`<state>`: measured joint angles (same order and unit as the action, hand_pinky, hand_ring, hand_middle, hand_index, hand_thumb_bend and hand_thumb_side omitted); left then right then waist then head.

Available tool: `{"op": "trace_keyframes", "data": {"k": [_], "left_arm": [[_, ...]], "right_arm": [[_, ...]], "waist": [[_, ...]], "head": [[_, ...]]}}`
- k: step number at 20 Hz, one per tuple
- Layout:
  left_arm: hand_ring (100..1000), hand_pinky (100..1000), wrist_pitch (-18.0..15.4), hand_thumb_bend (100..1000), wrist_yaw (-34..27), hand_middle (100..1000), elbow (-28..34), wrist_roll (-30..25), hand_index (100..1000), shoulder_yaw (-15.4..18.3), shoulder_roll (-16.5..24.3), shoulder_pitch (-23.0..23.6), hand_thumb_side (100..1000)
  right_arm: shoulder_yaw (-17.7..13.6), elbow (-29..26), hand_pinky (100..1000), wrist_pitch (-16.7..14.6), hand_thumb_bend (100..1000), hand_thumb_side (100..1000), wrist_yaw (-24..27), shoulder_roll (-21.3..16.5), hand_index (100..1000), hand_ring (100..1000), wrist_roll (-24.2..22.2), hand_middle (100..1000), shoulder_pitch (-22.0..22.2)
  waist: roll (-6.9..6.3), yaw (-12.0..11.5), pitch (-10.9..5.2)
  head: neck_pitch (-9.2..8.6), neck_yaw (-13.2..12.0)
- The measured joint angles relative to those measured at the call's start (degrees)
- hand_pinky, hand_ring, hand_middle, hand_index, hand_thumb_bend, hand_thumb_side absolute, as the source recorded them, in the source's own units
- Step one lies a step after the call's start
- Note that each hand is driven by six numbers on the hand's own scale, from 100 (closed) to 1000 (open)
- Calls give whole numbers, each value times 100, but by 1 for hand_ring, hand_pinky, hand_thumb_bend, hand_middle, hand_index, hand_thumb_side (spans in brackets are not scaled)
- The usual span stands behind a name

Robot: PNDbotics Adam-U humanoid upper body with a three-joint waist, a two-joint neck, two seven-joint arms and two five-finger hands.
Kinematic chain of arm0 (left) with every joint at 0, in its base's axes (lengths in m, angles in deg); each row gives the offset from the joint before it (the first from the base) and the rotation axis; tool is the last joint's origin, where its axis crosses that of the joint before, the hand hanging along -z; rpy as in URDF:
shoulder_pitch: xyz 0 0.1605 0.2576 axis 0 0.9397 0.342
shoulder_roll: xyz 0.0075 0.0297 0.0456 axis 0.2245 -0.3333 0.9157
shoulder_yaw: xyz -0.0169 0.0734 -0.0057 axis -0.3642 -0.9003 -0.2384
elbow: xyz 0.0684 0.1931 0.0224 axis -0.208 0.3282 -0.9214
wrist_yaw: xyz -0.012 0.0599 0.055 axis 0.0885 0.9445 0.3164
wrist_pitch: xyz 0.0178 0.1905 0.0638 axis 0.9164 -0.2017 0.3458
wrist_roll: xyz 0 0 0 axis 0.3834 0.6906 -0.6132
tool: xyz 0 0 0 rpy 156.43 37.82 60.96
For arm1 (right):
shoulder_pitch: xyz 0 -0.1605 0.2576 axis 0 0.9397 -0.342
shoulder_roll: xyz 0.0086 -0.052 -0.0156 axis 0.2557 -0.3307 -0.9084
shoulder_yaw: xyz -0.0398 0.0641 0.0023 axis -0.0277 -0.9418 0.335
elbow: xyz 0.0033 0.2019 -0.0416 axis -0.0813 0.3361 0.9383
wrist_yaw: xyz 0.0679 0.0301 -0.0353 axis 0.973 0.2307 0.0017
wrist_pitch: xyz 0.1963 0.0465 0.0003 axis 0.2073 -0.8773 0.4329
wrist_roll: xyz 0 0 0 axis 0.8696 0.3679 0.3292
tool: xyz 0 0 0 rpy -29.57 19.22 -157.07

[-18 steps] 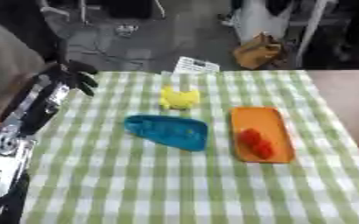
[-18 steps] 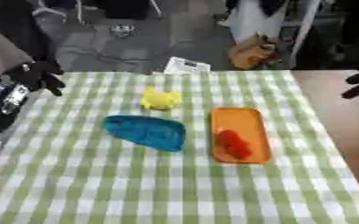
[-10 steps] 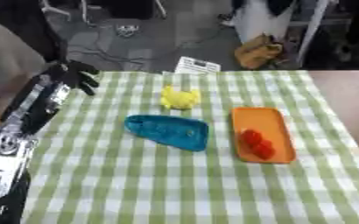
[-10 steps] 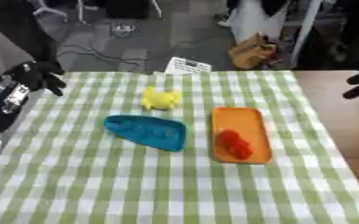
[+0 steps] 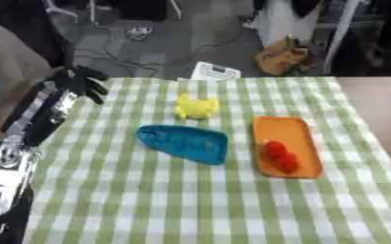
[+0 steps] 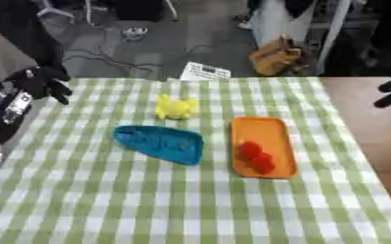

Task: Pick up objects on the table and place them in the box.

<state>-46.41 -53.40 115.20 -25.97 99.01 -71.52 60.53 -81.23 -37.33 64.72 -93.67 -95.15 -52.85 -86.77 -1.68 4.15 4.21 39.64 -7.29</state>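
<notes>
Well right of left hand (image 5: 80, 82) (fingers perhaps curled): yellow toy (image 5: 195, 107).

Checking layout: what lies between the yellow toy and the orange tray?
Only bare checked cloth separates the yellow toy from the orange tray, clearest in the left eye view.

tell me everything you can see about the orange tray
The orange tray is a shallow, rounded-corner rectangle, smooth and plastic-looking, with a low raised rim. It lies flat on the green and white checked tablecloth, long side running away from the robot, toward the table's right side. A small red object, lumpy in shape, sits inside its nearer half; the far half is bare. The blue dish lies to its left with a gap between them. Neither hand touches it.
</notes>
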Motion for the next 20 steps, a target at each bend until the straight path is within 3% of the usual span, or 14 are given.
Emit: {"op": "trace_keyframes", "data": {"k": [20], "left_arm": [[640,568,0,100,-23,700,2,-10,807,0,0,1,821]], "right_arm": [[0,0,519,0,100,687,0,0,753,603,0,738,0]], "waist": [[0,0,0]], "head": [[-46,-19]]}}
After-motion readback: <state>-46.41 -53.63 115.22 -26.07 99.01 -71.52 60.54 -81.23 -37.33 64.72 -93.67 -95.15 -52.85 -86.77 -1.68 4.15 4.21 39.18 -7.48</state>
